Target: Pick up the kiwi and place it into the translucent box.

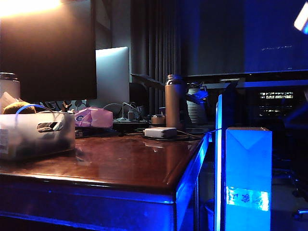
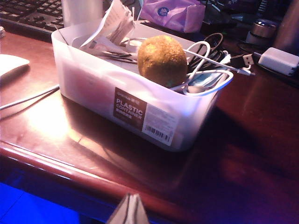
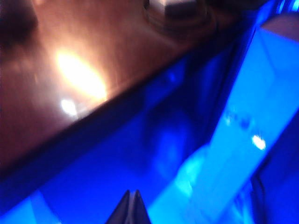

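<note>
While boxed, kiwi sits (well) beyond left end effector.

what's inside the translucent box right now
The kiwi sits in the translucent box on tangled white cables, with crumpled papers behind it. The box floor is covered. Both tools, left and right, are away from the box.

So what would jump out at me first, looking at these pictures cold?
Probably the glowing blue carton standing off the table's right edge, lit bright against the dark room. Then the fuzzy brown kiwi, sitting among white cables in the translucent box near the table's front left edge. The left gripper and right gripper, both shut, are held back off the table's edge.
</note>
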Available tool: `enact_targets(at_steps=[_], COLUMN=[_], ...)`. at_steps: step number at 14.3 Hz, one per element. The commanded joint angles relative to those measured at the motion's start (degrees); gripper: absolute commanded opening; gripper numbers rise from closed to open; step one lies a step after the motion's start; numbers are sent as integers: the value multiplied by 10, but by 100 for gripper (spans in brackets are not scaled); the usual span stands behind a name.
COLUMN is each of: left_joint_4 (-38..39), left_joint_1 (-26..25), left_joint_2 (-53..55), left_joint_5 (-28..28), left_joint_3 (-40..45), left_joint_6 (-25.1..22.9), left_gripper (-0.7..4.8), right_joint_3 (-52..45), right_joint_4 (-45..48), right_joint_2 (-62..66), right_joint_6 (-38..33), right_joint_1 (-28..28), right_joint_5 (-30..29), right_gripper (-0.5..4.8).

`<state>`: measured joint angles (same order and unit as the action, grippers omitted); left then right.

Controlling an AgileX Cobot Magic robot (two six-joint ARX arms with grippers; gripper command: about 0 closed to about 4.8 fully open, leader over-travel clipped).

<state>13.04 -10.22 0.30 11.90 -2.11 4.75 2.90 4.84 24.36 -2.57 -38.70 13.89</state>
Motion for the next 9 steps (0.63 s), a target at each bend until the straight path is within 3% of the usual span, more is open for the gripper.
enact_targets(at_steps=[1, 6, 9], left_joint_4=[3, 3, 3], left_joint_1=[0, 0, 0], left_joint_2=[0, 0, 0], left_joint_5=[-2, -2, -2], left_joint_3=[4, 4, 4], left_joint_6=[1, 1, 1], left_gripper=[-3, -3, -2], right_joint_3=[2, 2, 2], right_joint_4=[50, 69, -10], right_joint_2=[-1, -21, -110], right_joint_6=[-3, -2, -2], right_joint_1=[-1, 0, 61], right_joint_5=[-1, -1, -35], right_gripper=[-1, -1, -1])
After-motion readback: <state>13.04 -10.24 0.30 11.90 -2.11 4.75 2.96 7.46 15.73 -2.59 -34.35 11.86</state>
